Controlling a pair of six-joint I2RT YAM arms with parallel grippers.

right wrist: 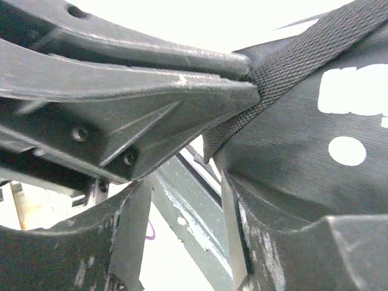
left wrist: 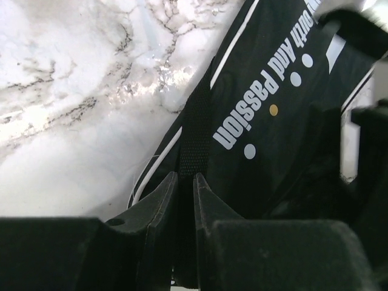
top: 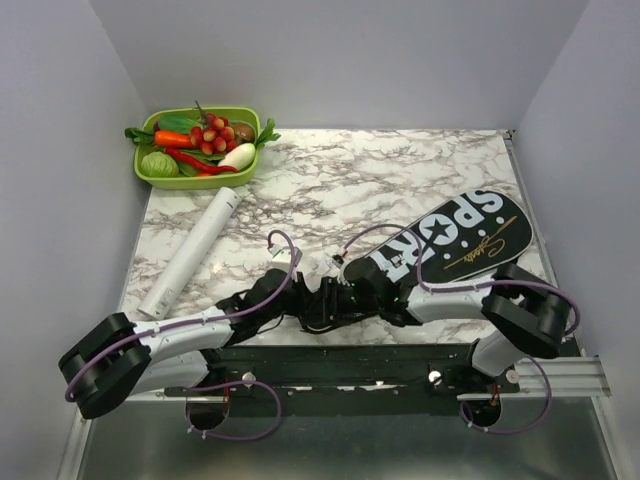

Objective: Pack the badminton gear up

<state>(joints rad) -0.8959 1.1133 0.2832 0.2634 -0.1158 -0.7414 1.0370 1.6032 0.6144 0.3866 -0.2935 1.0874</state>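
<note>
At the near edge of the worktop (top: 330,180), the left arm (top: 190,335) and right arm (top: 455,298) lie low, wrists meeting. The left pincer (left wrist: 185,179) is clenched on the strap (left wrist: 195,133) of the bag (top: 450,235), with the right pincer (right wrist: 185,206) released beside it. Bag angles toward the right edge, tube (top: 195,250) lies left, open marble between.

Lab test booth (plain grey walls (top: 340,60) around a marble-patterned table (top: 330,190))
</note>
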